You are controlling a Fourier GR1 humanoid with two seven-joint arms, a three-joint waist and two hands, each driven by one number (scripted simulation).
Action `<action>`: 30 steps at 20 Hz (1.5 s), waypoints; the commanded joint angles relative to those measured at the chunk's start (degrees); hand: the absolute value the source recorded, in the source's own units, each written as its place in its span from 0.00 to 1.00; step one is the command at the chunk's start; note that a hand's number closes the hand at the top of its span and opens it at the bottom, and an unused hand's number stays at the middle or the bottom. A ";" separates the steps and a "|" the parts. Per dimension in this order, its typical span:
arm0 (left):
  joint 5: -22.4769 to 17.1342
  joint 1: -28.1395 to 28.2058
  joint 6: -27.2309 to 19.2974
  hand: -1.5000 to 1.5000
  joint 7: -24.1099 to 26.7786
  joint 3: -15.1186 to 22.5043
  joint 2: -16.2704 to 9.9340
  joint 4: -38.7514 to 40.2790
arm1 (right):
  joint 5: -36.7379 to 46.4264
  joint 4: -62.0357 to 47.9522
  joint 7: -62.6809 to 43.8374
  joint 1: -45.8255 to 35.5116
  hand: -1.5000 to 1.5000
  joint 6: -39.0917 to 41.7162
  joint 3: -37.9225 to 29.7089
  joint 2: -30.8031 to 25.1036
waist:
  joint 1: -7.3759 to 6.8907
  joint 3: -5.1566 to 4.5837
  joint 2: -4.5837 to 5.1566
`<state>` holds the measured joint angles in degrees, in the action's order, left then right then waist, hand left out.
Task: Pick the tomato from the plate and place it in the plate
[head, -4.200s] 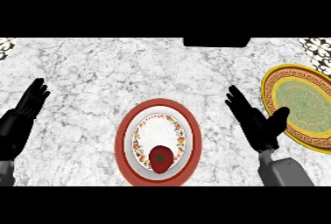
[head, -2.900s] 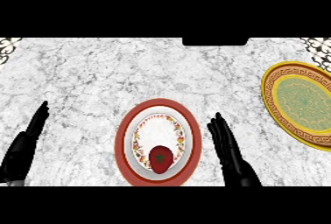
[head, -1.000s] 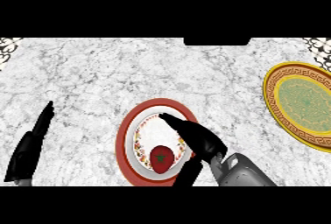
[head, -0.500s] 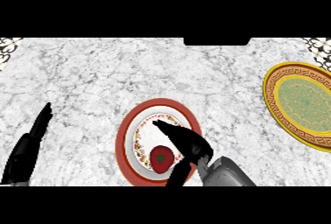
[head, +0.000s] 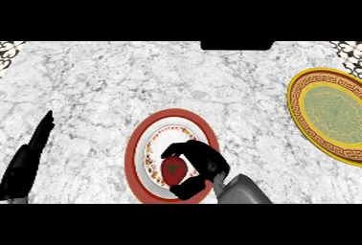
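White-and-grey marbled tabletop (head: 141, 81) carries everything in view.

Fingers (head: 182, 149) of the right hand (head: 205, 165) are curled over the far side of the tomato (head: 174, 168), with the thumb hooked under its near side. The hand is closed around the fruit, which shows red between fingers and thumb.

The tomato lies in the near half of the red-rimmed plate (head: 136, 143), on its white centre. Whether it has left the plate surface cannot be told.

Handling, as a judgement: the tomato is light, round and smooth-skinned, so it can roll or slip out of a shallow pinch. It is soft enough to bruise. Take it across its widest part, fingers and thumb on opposite sides, as the hand is placed now.

The yellow plate (head: 300, 119), with its green centre, lies well apart from the red-rimmed plate, to its right and farther from the robot.

The left hand (head: 27, 160) rests open, fingers straight, well to the left of the red-rimmed plate.
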<state>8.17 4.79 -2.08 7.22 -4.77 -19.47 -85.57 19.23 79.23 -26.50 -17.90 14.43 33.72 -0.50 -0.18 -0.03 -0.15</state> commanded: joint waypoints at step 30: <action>1.48 2.70 0.61 0.50 2.24 -1.86 2.49 -1.10 | -6.06 -32.66 65.31 -5.45 1.00 -7.24 -46.97 -64.51 | 1.44 0.94 1.04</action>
<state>9.40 7.06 -2.01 8.69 -7.35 -17.09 -86.78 16.60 51.03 27.58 -22.41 7.81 -7.54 -61.49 2.01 0.98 1.09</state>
